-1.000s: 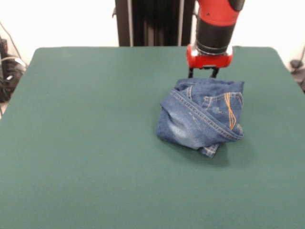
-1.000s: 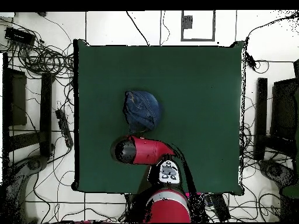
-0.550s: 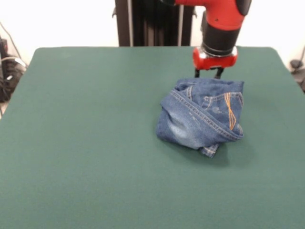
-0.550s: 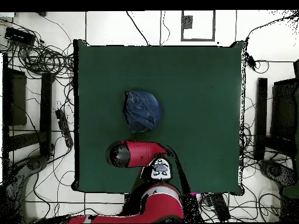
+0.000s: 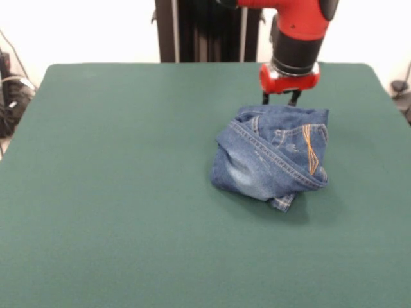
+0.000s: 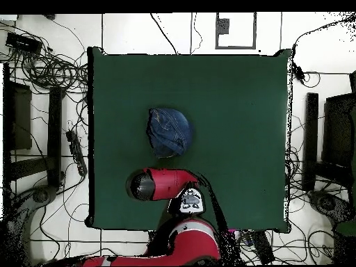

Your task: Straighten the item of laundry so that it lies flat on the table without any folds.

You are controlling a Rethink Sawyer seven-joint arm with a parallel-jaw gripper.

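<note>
- While the jeans [image 5: 272,155] lie bunched in a rounded heap, they sit on the table [image 5: 115,192] right of centre in the front view, and left of centre in the overhead view [image 6: 169,132].
- Folds run all through the heap: a stitched seam curves across the front, and a faded whitish patch shows on the lower left part.
- Orange stitching marks a pocket on the right side of the bundle in the front view.
- A small corner of denim pokes out at the heap's near edge, resting on the green cloth.
- No leg lies out straight; the legs are tucked in or under the bundle, and I cannot tell which.
- Behind the heap, in the front view, the gripper [image 5: 280,99] hangs just above the table, close to the jeans' far edge.
- Its two dark fingers [image 5: 264,98] stand apart with green cloth showing between them, and they hold nothing.
- I cannot tell whether the fingertips touch the denim or stop just short of it.
- Above the fingers sits a red collar, then a black band, then the red arm [image 5: 298,19] rising out of the picture.
- From overhead, the arm [image 6: 163,183] covers the gripper, and its end lies between the jeans and the table's edge nearest the robot's base.
- Cables [image 6: 49,66] trail over the floor by the table in the overhead view.
</note>
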